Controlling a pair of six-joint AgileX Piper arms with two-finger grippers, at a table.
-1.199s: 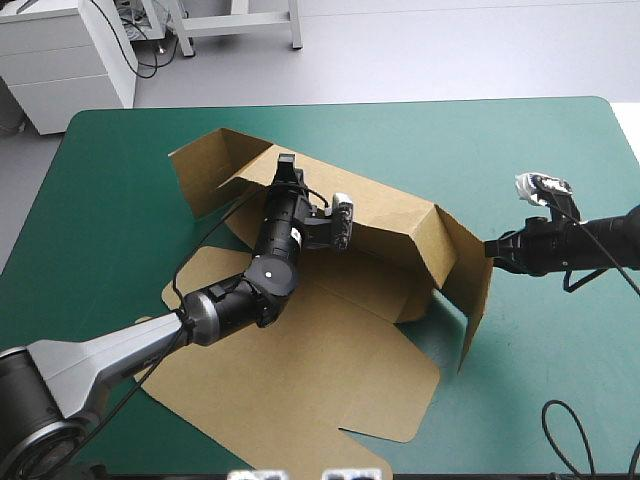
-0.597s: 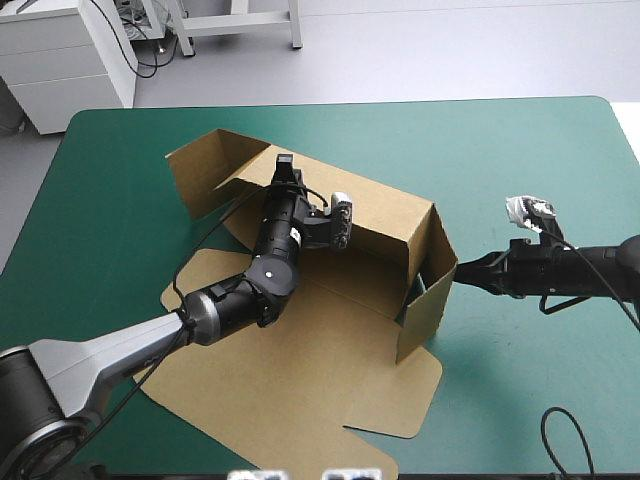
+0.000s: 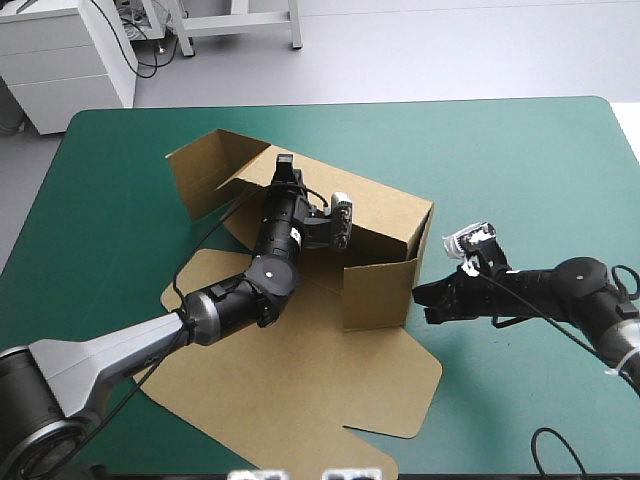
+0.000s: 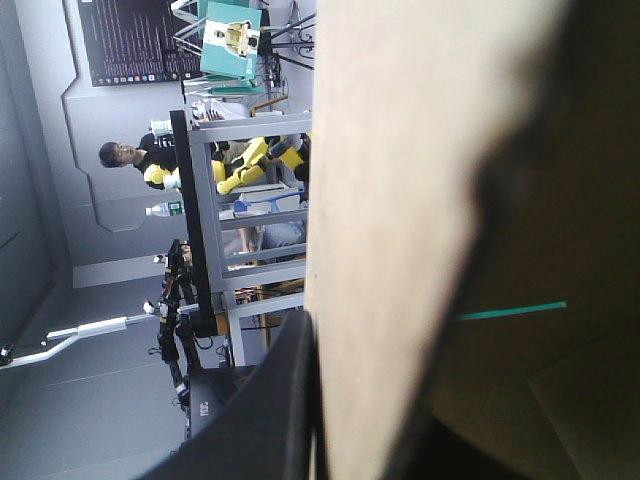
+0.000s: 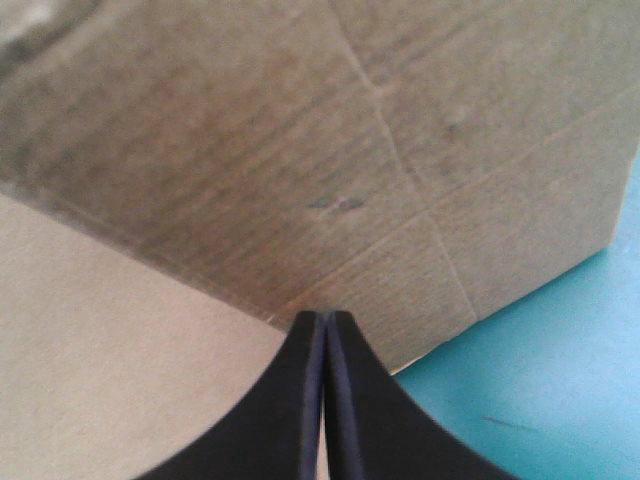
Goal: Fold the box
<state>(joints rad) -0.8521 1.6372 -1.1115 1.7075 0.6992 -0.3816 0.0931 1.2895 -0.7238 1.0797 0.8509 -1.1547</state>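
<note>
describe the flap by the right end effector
On the teal-green table lies the brown box, far wall raised. At that wall's right end a short flap stands upright, folded toward the robot; unlike the left flap, the shut right end effector meets it.

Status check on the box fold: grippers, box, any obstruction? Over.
Left gripper shut on box at rear wall. Right gripper shut, tip against end flap, which stands upright. No obstruction seen.

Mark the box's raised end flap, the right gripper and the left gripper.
box (image 3: 378, 292): high view, outer face of its raised end flap.
right gripper (image 5: 325, 318): right wrist view, tip of its shut fingers.
left gripper (image 3: 284, 168): high view, clamped on the box's far wall.
</note>
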